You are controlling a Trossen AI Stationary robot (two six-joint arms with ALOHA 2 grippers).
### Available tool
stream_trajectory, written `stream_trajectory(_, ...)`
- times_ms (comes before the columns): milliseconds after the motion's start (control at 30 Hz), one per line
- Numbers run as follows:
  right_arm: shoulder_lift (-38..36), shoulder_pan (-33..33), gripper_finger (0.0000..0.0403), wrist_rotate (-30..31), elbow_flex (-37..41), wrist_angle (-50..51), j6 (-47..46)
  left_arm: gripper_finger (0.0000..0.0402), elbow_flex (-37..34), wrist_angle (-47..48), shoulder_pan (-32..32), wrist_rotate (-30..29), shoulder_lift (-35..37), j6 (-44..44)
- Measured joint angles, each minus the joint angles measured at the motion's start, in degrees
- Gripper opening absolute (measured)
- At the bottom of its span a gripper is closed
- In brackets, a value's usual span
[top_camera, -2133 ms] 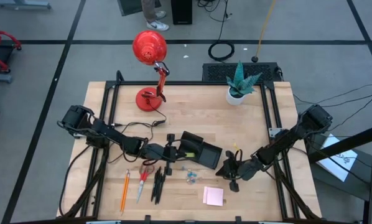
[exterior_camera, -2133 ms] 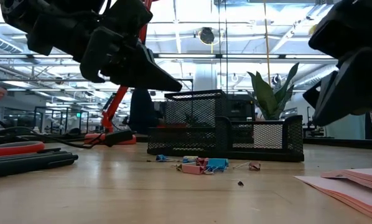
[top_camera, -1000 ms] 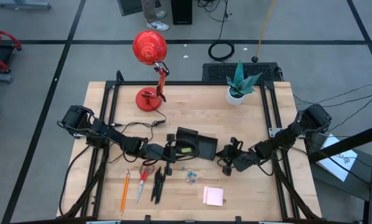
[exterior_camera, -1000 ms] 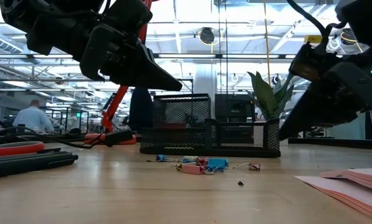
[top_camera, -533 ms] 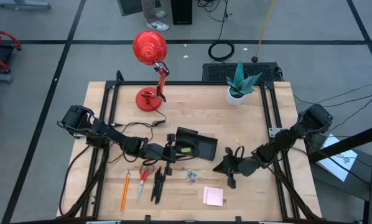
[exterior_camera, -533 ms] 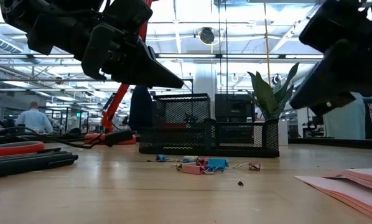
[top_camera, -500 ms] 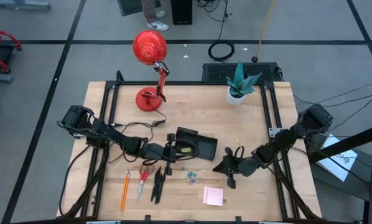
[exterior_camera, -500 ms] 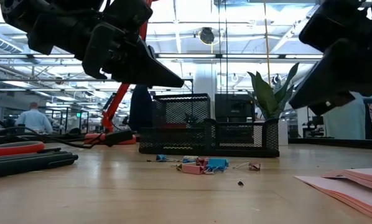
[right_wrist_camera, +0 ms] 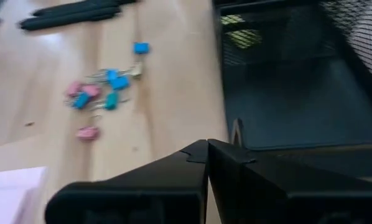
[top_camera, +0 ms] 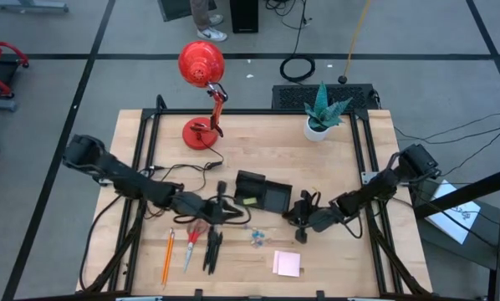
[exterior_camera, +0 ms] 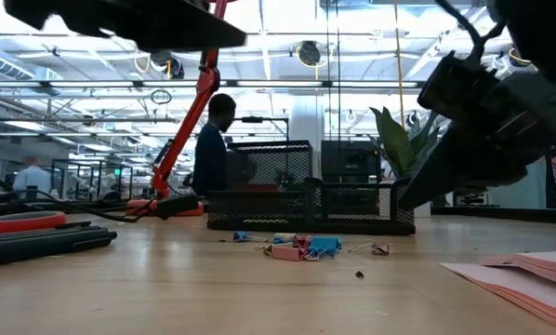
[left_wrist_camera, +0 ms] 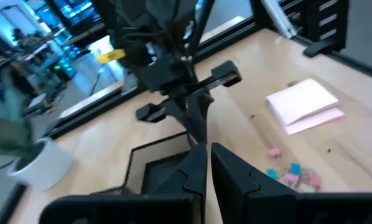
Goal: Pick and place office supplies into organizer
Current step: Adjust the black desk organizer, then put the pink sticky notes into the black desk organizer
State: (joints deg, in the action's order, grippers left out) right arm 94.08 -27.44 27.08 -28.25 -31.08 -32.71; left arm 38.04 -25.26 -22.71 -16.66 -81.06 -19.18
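Observation:
The organizer [top_camera: 262, 194], a low black mesh tray, stands mid-table with a yellow-green piece [top_camera: 250, 201] inside. An orange pencil [top_camera: 167, 255], red-handled scissors [top_camera: 191, 241], black pens [top_camera: 212, 247], small clips [top_camera: 257, 237] and a pale sticky-note pad [top_camera: 287, 263] lie on the wood near the front edge. My left gripper [top_camera: 240, 217] hovers shut above the table, just in front of the organizer's left part, with nothing between its fingers [left_wrist_camera: 208, 155]. My right gripper [top_camera: 290, 213] is shut, its tips low beside the organizer's right near corner [right_wrist_camera: 236, 134]. My right gripper points its shut fingertips [exterior_camera: 408, 197] slanting down from the table's right at the organizer's right end wall [exterior_camera: 403, 209]. Whether they touch the mesh, I cannot tell.
A red desk lamp [top_camera: 201, 67] stands at the back left and a potted plant [top_camera: 321, 113] at the back right. A black cable [top_camera: 191, 171] runs from the lamp base across the table. People show in the room behind [exterior_camera: 213, 140].
My left gripper has risen well above the table and shifted a little toward the near edge, rolling somewhat; it stays shut. My right gripper drew back up and away, then came down again at the organizer's right end. The organizer has shifted left and turned a little.

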Motion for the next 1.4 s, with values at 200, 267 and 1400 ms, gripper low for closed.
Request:
stream_trajectory(200, 0.0, 1.3, 0.0, 1.3, 0.0, 0.1, 0.8, 0.003, -6.6, 1.4, -2.7, -3.9, 9.1, 2.0)
stream_trajectory(267, 0.0, 1.5, 0.0, 1.1, 0.0, -0.4, 2.2, 0.003, -9.6, 0.7, -2.9, -4.5, 11.4, 3.6)
stream_trajectory(1400, -7.4, -19.9, 0.0275, -6.4, -25.4, 30.5, 0.7, 0.003, -28.7, -41.4, 2.5, -5.8, 13.4, 5.9)
